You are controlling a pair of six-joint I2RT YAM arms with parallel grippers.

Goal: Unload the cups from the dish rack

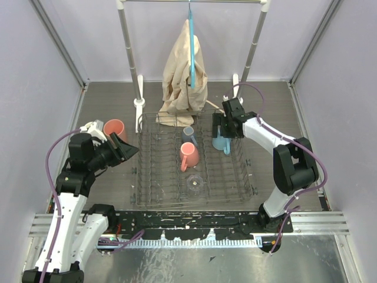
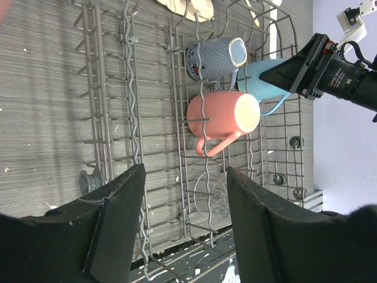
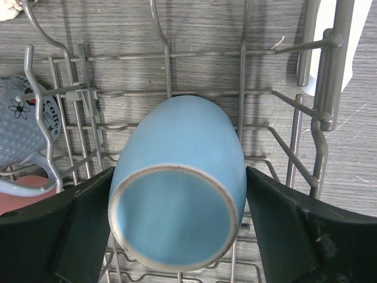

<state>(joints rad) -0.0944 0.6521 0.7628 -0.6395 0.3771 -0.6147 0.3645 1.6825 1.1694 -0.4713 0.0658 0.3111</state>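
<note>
The dark wire dish rack [image 1: 159,177] fills the table's middle. In it lie a grey-blue mug [image 1: 189,135], a salmon-pink mug [image 1: 189,156], a clear glass [image 1: 195,184] and a light blue mug [image 1: 221,143]. My right gripper [image 1: 226,131] is open, and its fingers straddle the light blue mug [image 3: 177,183], which lies in the rack with its base toward the camera. My left gripper [image 1: 126,146] is open and empty at the rack's left edge. A second salmon-pink mug [image 1: 115,128] stands on the table just behind it. No pale yellow mug shows.
A silver clothes rail with beige cloth [image 1: 185,71] stands behind the rack, and its white foot [image 1: 139,109] is at the rack's far left corner. In the left wrist view the pink mug [image 2: 224,115], grey-blue mug [image 2: 215,58] and glass [image 2: 217,194] lie beyond my left gripper [image 2: 185,174].
</note>
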